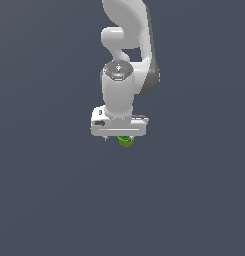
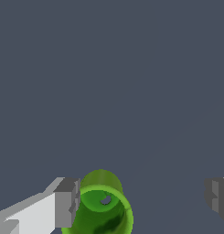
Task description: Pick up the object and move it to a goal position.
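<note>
Now, arm: a white Panda arm (image 1: 125, 60) reaches down from the top of the exterior view, its wrist pointing straight at the surface below.
Claw: the claw (image 2: 143, 199) stands wide apart; in the wrist view one finger (image 2: 67, 202) sits at one side and the other finger shows only at the far edge of the picture, with a broad gap between them.
Claw body: in the exterior view the white hand block (image 1: 119, 125) hides the fingers almost wholly, so their spread is read from the wrist view alone.
Object: the lime-green cup (image 2: 100, 208) is a small cylinder with an open mouth and a darker inner wall, a small hole or mark showing inside it.
Object position: it lies inside the gap of the claw but well off centre, just beside the one finger; whether it touches that finger I cannot tell.
Object in the exterior view: only a small green part (image 1: 126, 141) peeks out under the lower edge of the hand block, a little toward the exterior view's right of its middle.
Grip: nothing is clamped; the far finger is well apart from the cup.
Surface: a plain dark grey-blue ground (image 1: 54, 200) fills both views.
</note>
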